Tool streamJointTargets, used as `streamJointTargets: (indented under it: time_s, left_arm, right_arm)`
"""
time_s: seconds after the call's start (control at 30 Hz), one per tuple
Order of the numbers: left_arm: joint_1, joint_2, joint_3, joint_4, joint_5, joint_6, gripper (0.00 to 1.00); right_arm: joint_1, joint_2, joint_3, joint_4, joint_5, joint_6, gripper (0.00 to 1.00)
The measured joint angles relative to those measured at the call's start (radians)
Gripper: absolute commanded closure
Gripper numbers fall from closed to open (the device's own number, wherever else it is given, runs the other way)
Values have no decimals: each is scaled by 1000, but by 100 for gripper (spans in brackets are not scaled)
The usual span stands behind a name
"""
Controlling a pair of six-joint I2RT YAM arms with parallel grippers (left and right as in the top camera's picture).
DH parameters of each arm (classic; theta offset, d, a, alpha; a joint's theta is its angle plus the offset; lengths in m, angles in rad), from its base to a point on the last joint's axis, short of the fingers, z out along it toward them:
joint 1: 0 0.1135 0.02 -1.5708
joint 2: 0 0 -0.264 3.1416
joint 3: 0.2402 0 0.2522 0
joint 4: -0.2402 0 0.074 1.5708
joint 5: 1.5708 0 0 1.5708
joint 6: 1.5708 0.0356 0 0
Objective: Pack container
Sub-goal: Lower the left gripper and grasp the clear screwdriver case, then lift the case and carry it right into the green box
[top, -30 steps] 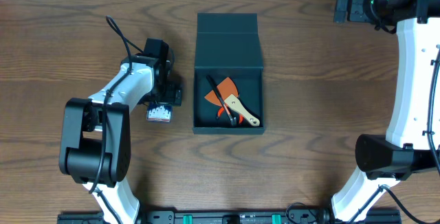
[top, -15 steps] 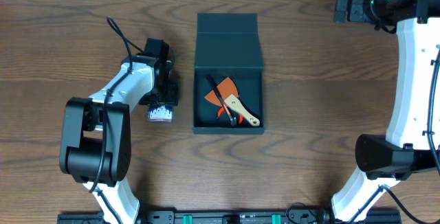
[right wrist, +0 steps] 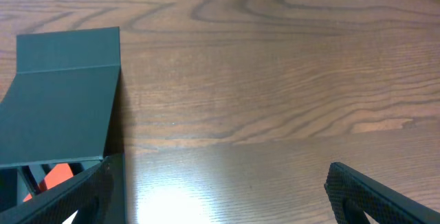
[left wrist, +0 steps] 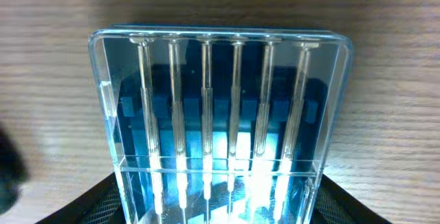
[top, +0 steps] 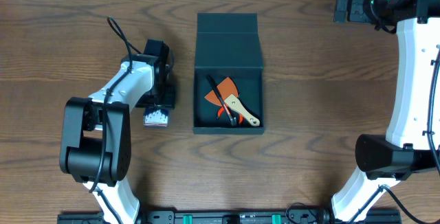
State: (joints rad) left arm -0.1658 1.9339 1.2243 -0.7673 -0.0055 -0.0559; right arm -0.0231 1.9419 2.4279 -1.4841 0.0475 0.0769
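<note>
A clear, blue-tinted case [top: 157,116] shows six slender metal bits side by side (the left wrist view has them sharpest) against the wood-grain table [top: 309,80]. To its right, an orange piece [top: 212,97], black pen [top: 221,100] and wooden-handled tool [top: 246,114] overlap.

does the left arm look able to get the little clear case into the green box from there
Probably yes. The left gripper looks closed on the case, the box lies close beside it with its lid folded back, and nothing stands between them. The tools inside leave some floor bare.
</note>
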Motion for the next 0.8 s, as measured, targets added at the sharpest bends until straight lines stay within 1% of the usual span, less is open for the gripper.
streamJointTargets:
  time_s: [0.23,0.47,0.6,0.8]
  left_arm:
    - [0,-31,51,-57,-32,0,52]
    - [0,-173,167,-133,-38,0,52]
    - [0,-261,231,-170,-34,0,59]
    - [-18,-375,253,-181,21,0,59]
  right_arm:
    - [0,0,0,0,0,0,1]
    - [0,0,0,0,0,1,1]
    - [0,0,0,0,0,3,1]
    - [0,0,0,0,0,3,1]
